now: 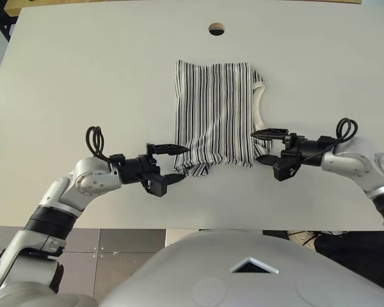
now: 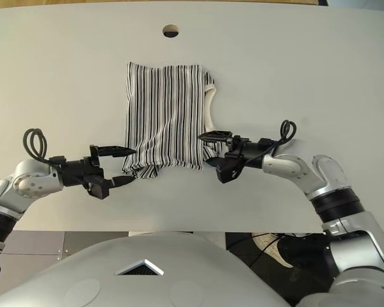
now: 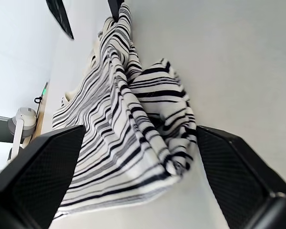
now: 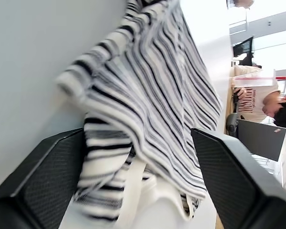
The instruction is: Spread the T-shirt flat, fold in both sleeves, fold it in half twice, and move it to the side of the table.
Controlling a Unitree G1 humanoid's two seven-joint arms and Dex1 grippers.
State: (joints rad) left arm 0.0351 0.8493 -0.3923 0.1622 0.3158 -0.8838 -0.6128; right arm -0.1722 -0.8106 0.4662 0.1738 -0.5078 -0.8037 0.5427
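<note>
Left eye view | T-shirt (image 1: pixel 214 109): frame centre on table (image 1: pixel 83 77), sleeves in, narrow striped rectangle | left gripper (image 1: pixel 182 164): at cloth's lower-left corner, jaws wide, hem between them, nothing clamped | right gripper (image 1: pixel 256 148): at lower-right corner, same state | purpose: probably staged to pinch both corners for a half fold.

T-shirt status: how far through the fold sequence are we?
Done, apparently: the T-shirt lies as a compact striped rectangle in the middle of the table, with no sleeves sticking out and the neckline at its right edge. In hand: the left gripper and right gripper sit at its near corners, jaws open around the rumpled near edge. Left: probably a half fold, then the move to the table's side.
</note>
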